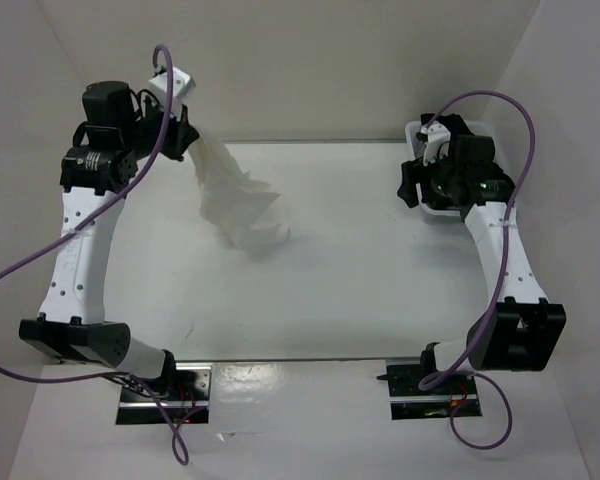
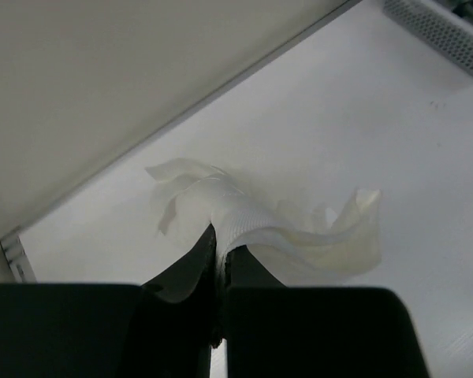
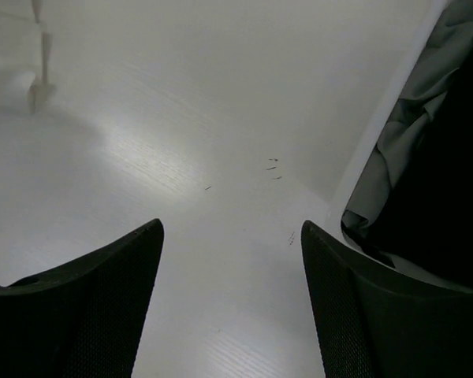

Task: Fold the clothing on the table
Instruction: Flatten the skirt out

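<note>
The clothing [image 1: 242, 203], a white pleated skirt, hangs bunched from my left gripper [image 1: 185, 137] at the far left of the table [image 1: 380, 270], and its lower end touches the tabletop. In the left wrist view the gripper [image 2: 219, 236] is shut on the skirt's ribbed edge [image 2: 244, 214], and the rest of the fabric [image 2: 331, 236] drapes to the right. My right gripper [image 1: 412, 186] hovers at the far right by the basket. It stands open [image 3: 232, 228] over bare table with nothing between its fingers.
A small white basket [image 1: 417, 130] sits at the back right under the right arm. The right wrist view shows the basket's wall [image 3: 378, 134] and dark garments [image 3: 426, 118] inside it. White walls close in the table at the back and sides.
</note>
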`<state>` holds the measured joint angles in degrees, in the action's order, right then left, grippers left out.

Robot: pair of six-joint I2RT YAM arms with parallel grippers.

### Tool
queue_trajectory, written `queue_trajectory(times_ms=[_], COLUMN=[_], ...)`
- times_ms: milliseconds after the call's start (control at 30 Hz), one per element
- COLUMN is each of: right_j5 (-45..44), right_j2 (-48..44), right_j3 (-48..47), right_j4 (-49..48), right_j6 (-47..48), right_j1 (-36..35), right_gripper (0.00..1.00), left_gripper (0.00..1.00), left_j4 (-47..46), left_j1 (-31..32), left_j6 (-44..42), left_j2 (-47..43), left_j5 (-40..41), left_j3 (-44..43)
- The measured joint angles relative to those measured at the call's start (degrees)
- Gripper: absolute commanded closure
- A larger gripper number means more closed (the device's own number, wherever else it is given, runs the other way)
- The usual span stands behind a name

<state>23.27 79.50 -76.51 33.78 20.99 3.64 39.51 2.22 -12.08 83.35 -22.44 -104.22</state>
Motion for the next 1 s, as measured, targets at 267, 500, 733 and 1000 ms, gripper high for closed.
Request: queue_trajectory(times_ms=[267, 500, 733, 1000], right_j5=[3.74, 7.08, 11.76, 12.85], right_j2=[-4.98, -9.60, -8.50, -3.43], right_j3=[5.84, 8.31, 6.91, 5.14], right_j4=[-0.20, 0.24, 4.37, 6.75], right_j6=[-1.07, -1.62, 1.09, 4.46], right_j1=[2.91, 6.03, 5.84, -0.02], right_gripper=[0.25, 0.25, 0.25, 0.25], left_gripper=[1.00, 1.00, 1.00, 1.00], left_j4=[7.69, 17.62, 15.78, 6.29], left_j1=[19.71, 26.51, 26.16, 26.14], left_j6=[-4.50, -7.10, -7.21, -6.47], left_j2=[5.27, 13.97, 7.17, 1.22], left_j5=[4.24, 0.74, 3.13, 10.14], left_j3=[-10.03, -16.81, -13.29, 9.01])
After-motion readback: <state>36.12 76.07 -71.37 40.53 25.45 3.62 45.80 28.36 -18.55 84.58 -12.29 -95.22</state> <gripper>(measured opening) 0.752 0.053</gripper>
